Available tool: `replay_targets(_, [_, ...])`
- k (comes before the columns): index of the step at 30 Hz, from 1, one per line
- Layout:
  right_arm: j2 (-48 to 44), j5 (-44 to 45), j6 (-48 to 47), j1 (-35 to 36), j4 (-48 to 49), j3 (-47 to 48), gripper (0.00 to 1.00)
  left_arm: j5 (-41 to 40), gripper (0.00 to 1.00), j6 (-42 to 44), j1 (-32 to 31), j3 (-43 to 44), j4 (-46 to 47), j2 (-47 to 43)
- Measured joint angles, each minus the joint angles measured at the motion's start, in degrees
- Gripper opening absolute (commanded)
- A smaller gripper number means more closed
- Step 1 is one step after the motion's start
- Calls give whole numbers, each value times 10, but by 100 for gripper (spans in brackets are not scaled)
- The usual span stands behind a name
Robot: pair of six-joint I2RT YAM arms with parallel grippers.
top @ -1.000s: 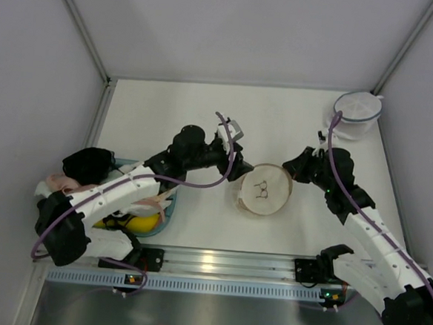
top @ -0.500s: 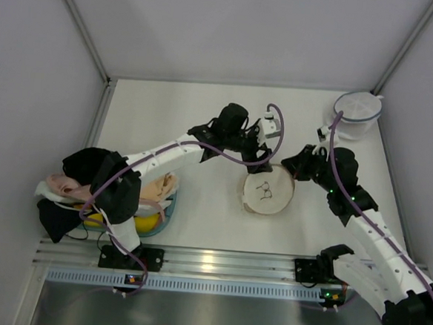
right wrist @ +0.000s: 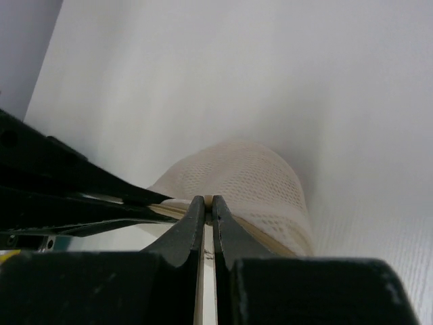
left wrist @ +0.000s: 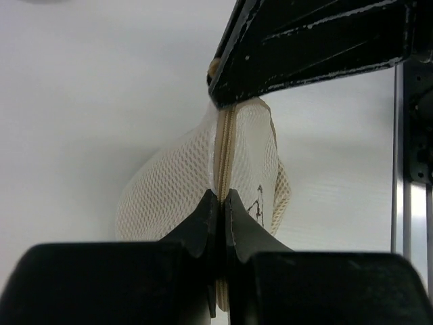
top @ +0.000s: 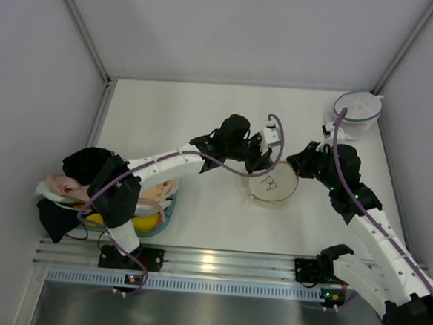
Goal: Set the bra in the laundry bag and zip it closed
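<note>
a white table (top: 175, 122) carried the scene, with the left arm (top: 165, 159) stretched from the near left corner to the middle and the right arm (top: 375, 233) reaching in from the near right. at the near left edge sat a teal-rimmed tub (top: 170, 213) heaped with peach garments (top: 159, 190). the mustard-yellow bra (top: 144, 223) lay in that tub, under the left arm and well apart from the bag. the laundry bag (top: 270, 187), round white mesh, was at mid-table between the two grippers. a blue-rimmed mesh bag (top: 357, 113) stood in the far right corner. the left gripper (left wrist: 221, 200) was pinched tight on the bag's beige zip rim (left wrist: 224, 145) at its left side. the right gripper (right wrist: 208, 201) was likewise clamped on that rim at the opposite side, so the rim ran in a line from one to the other. a small dark mark (top: 267, 182) showed on the bag's lid.
</note>
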Motion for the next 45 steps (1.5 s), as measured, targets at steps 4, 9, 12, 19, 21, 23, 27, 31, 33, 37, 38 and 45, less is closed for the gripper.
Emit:
replay_targets(4, [-5,40,6,0,-30,1,0,-50,0,-45,-1,-114,97,-72])
replay_targets(9, [-18,76,18,1,-41,1,0,-121,0,-114,-1,-209,176,-172])
replay_targets(12, [-21,80,33,1,-40,0,0,-165,0,-161,-2,-256,207,-220])
replay_targets(19, [-40,30,64,8,-27,-34,0,-194,20,-243,-7,-352,243,-287])
replay_targets(21, [-36,25,56,7,-24,-38,0,-188,47,-251,-7,-353,242,-287])
replay_targets(23, [-26,28,40,0,-21,-38,0,-183,61,-246,-7,-351,240,-286])
replay_targets(27, [-1,14,7,-6,-20,-36,0,-182,98,-208,-7,-318,193,-278])
replay_targets(31, [7,-12,-19,-6,-21,-22,0,-173,98,-125,-7,-164,66,-219])
replay_targets(33, [7,-25,-33,-6,-17,-11,0,-155,98,-72,-6,-69,21,-175])
replay_targets(37, [5,-35,-57,-6,-13,4,0,-113,98,10,-6,23,-16,-112])
replay_targets(38, [5,-35,-61,-6,-14,8,0,-102,98,21,-6,36,-25,-96])
replay_targets(45, [6,-26,-65,-6,-21,31,0,-27,91,45,-6,79,-100,13])
